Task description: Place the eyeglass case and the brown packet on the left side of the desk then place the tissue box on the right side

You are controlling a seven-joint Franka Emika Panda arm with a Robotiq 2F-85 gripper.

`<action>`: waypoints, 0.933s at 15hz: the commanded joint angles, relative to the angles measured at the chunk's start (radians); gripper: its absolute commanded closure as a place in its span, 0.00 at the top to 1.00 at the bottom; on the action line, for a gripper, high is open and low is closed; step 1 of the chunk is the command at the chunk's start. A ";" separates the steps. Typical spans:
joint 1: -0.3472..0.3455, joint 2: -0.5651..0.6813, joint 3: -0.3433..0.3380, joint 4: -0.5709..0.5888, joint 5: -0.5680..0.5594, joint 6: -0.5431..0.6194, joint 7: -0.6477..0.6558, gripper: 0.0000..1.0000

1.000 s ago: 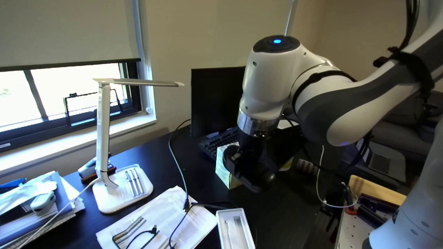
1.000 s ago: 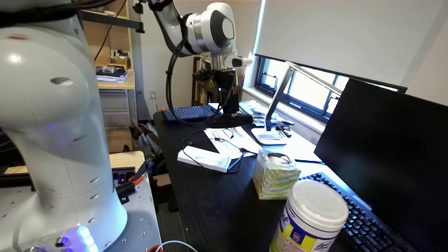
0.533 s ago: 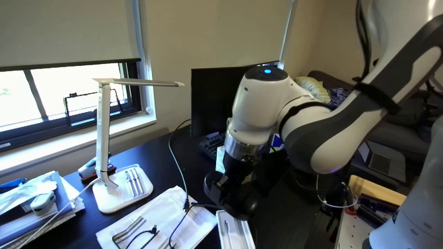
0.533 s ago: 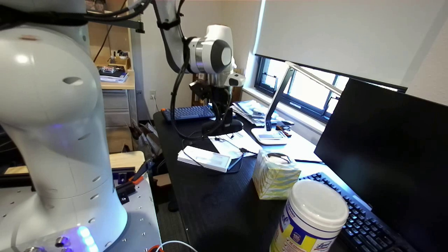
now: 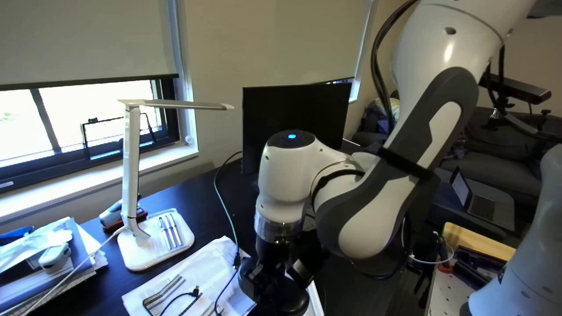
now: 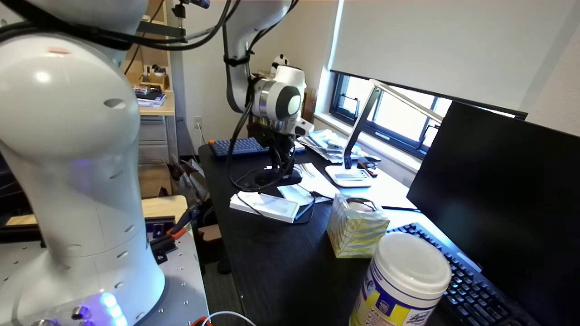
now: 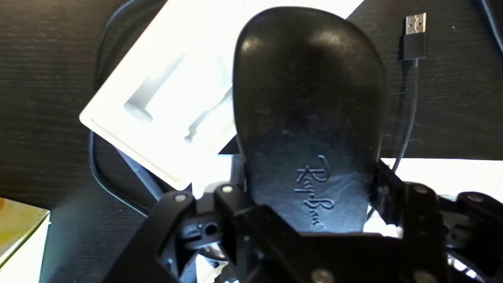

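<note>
The black eyeglass case (image 7: 308,98) is gripped across its near end, as the wrist view shows. My gripper (image 7: 310,182) is shut on it, with a finger against each long side. In both exterior views the case (image 5: 285,292) (image 6: 278,177) hangs low under my gripper (image 6: 284,165), near the white box and papers. The yellow-green tissue box (image 6: 358,226) stands on the dark desk (image 6: 281,262) in an exterior view. Its corner (image 7: 19,232) shows at the left of the wrist view. The brown packet is hidden or out of view.
An open white box (image 7: 165,106) lies under the case. Papers (image 5: 197,272) with cables and a white lamp (image 5: 131,175) stand beside it. A keyboard (image 6: 242,146) is at the far end. A white tub (image 6: 403,276), another keyboard (image 6: 457,280) and a monitor (image 6: 498,203) are near the tissue box.
My gripper has moved lower and away from the tissue box and monitor, toward the white box and papers, still carrying the eyeglass case. The tissue box has not moved.
</note>
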 commanded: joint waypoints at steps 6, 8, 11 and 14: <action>0.279 0.181 -0.216 0.272 -0.125 -0.112 0.072 0.49; 0.273 0.221 -0.205 0.309 -0.086 -0.085 0.043 0.49; 0.251 0.265 -0.180 0.334 -0.029 -0.044 0.007 0.49; 0.255 0.271 -0.181 0.342 -0.001 -0.035 -0.003 0.49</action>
